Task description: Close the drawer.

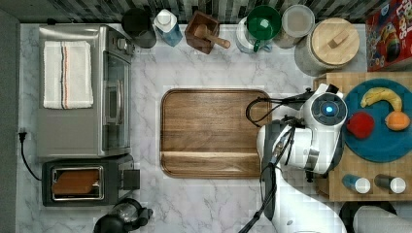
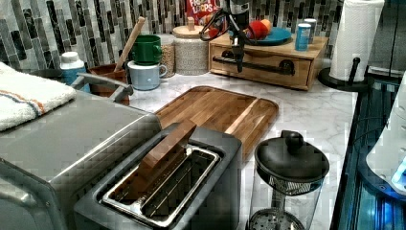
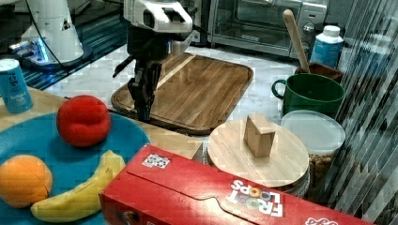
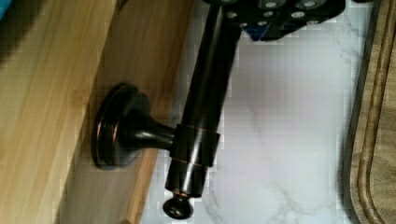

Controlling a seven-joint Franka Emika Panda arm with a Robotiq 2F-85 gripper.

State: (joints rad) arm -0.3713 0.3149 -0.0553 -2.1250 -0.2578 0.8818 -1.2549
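On the left view's far counter, past the brown tray (image 2: 218, 112), the gripper (image 2: 238, 61) hangs straight down from the arm (image 2: 234, 14), its fingers lowered at the drawer's (image 2: 261, 64) black bar handle (image 2: 253, 65); whether they are clamped I cannot tell. The drawer is light wood, sitting in its box under the blue plate (image 2: 276, 36), right of the canister (image 2: 190, 50).
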